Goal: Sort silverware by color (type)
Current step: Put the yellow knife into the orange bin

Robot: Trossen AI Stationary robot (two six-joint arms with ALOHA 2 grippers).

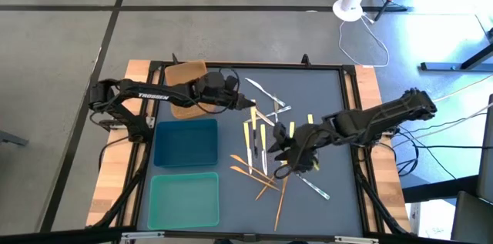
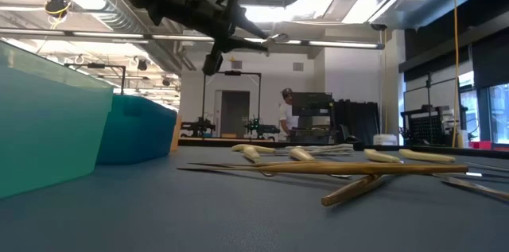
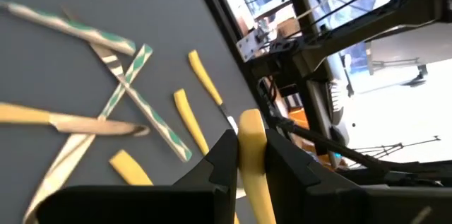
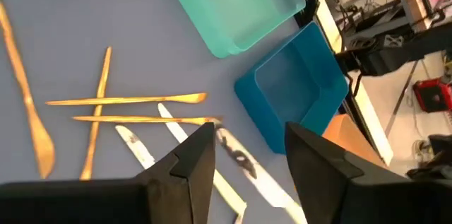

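Note:
The silverware (image 1: 262,140) lies scattered on the dark mat: yellow-handled pieces (image 3: 191,121), silver-grey ones (image 1: 266,94) and orange-gold ones (image 4: 127,100). My left gripper (image 1: 248,104) hangs above the pile's far left part, beside the brown tray (image 1: 187,82), shut on a yellow-handled utensil (image 3: 251,146). My right gripper (image 4: 247,160) hovers open over the pile's right side (image 1: 286,155), nothing between its fingers. My left gripper pinches the utensil's yellow handle (image 3: 251,136) between its two fingers. The rounded end of the handle sticks out past the fingertips. The utensil is lifted clear of the mat; its other end points toward the near side of the mat.
Three trays stand in a column along the mat's left side: brown at the far end, blue (image 1: 185,142) in the middle, teal (image 1: 183,200) nearest. A black frame (image 1: 350,105) borders the mat. A person stands in the room far behind the table (image 2: 285,113).

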